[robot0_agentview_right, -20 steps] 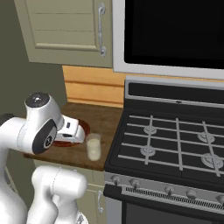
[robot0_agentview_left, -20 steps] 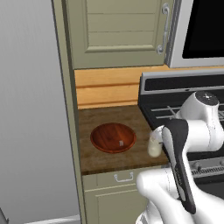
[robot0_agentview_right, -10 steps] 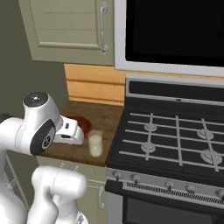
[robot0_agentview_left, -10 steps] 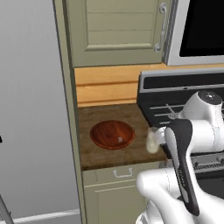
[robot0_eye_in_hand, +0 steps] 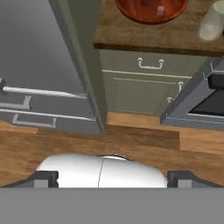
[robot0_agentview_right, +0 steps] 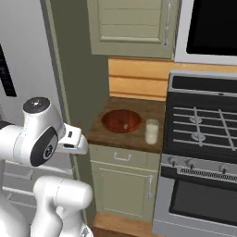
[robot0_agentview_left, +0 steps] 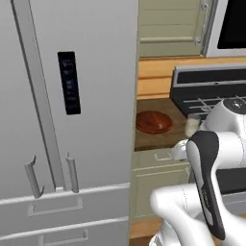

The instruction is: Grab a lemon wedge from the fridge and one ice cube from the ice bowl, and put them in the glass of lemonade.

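Observation:
The tall grey fridge (robot0_agentview_left: 72,96) stands shut, with its black panel and bar handles facing me; it also shows at the left as the fridge (robot0_agentview_right: 18,55) and the fridge (robot0_eye_in_hand: 35,65). The lemon wedge is hidden. On the wooden counter to its right sits the reddish-brown ice bowl (robot0_agentview_left: 153,122) (robot0_agentview_right: 121,120) (robot0_eye_in_hand: 151,8) with a pale ice cube (robot0_eye_in_hand: 160,10) inside. The glass of lemonade (robot0_agentview_left: 192,127) (robot0_agentview_right: 152,131) (robot0_eye_in_hand: 212,24) stands upright right of the bowl. My gripper (robot0_eye_in_hand: 112,180) is open and empty, low in front of the cabinet, well short of the counter.
A gas stove (robot0_agentview_right: 203,134) with its oven below adjoins the counter on the right. Beige cabinets (robot0_eye_in_hand: 148,83) sit under the counter, and an upper cabinet (robot0_agentview_right: 134,28) and a microwave (robot0_agentview_right: 213,28) hang above. Wooden floor (robot0_eye_in_hand: 131,140) lies before the fridge.
The whole picture has shifted: the base has driven to the left, bringing the fridge front into view. Bowl and glass stay in place on the counter. The gripper stays open.

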Motion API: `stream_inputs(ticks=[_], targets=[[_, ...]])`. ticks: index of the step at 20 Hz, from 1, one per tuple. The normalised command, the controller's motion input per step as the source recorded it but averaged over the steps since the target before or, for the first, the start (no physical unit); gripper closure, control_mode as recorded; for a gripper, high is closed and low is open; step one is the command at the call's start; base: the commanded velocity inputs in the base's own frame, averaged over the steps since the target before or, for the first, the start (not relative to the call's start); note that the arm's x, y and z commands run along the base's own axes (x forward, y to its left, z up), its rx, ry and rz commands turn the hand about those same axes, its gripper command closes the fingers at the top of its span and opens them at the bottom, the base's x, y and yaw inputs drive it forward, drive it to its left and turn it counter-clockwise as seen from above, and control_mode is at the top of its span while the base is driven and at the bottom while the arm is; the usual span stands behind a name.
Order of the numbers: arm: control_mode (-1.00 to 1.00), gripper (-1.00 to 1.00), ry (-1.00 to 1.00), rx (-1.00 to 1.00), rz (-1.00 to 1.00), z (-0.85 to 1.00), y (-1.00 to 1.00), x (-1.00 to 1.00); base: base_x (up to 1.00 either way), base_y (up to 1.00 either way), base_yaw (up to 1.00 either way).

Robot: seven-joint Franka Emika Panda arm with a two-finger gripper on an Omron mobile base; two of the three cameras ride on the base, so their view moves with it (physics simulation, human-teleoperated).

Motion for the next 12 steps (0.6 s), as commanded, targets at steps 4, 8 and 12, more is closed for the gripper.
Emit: stream_inputs(ticks=[4,8,12], targets=[[1.0,-1.0,0.0,0.0,0.0,0.0,0.0,0.0,0.0,1.0,0.0],[1.0,-1.0,0.0,0.0,0.0,0.0,0.0,0.0,0.06,1.0,0.0],[1.0,-1.0,0.0,0.0,0.0,0.0,0.0,0.0,0.0,1.0,-0.05]])
